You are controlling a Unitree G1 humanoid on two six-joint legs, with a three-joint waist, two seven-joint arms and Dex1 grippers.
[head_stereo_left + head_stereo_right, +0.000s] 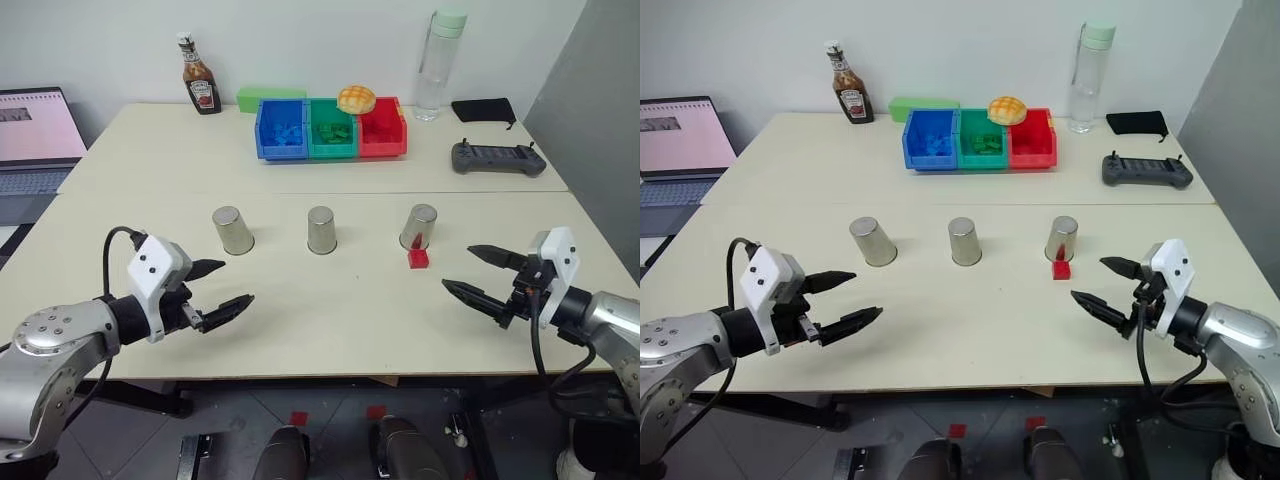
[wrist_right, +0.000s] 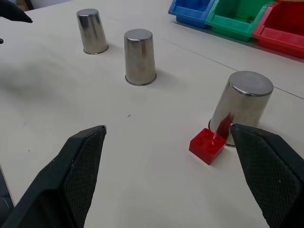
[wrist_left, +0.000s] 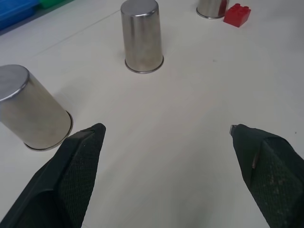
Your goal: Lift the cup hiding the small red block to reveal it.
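Over the near table edge, the right gripper [image 1: 486, 272] hovers with fingers spread, holding nothing. Just ahead of it lies the small red block [image 1: 418, 258], uncovered, touching the nearest of 3 upturned steel cups [image 1: 418, 226]. The left gripper [image 1: 220, 286] hovers likewise spread.

ketchup bottle [image 1: 200, 87], storage bins [image 1: 331, 128], water bottle [image 1: 440, 64], laptop [image 1: 35, 140]

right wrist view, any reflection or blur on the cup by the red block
Right wrist view: the cup beside the red block carries a red smear, the block's reflection; both sharp, while the right gripper's fingers look soft. Left eye view: the same red streak shows on that cup's side.
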